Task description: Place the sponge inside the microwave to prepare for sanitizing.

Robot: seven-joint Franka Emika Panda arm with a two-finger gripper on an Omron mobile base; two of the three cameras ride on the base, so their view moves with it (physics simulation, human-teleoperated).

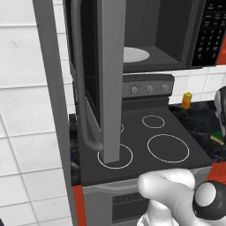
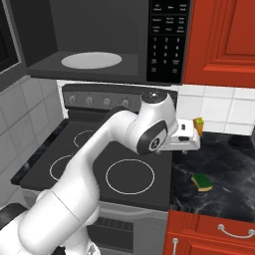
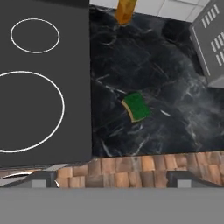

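Observation:
The sponge [image 3: 136, 106], green side up with a yellowish edge, lies flat on the black marble counter [image 3: 175, 118] just right of the stove; it also shows as the sponge [image 2: 201, 182] and the sponge [image 1: 217, 137]. My gripper [image 3: 113, 181] hangs well above it, open, with nothing between the fingertips [image 3: 43, 179]. The hand [image 2: 184, 141] hovers over the stove's right edge. Above the stove the microwave [image 2: 94, 37] stands with its door [image 1: 106, 79] swung open to the left. Its white turntable [image 2: 91, 60] is bare, and its keypad [image 2: 169, 40] sits to the right.
A small upright orange-yellow object [image 3: 124, 11] stands at the counter's back by the wall. A grey slotted appliance [image 3: 212, 43] sits at the counter's right. The black stove [image 2: 129, 174] lies left of the sponge. A red cabinet stands to the right of the microwave. The open door's bar handle [image 1: 81, 88] juts over the stove.

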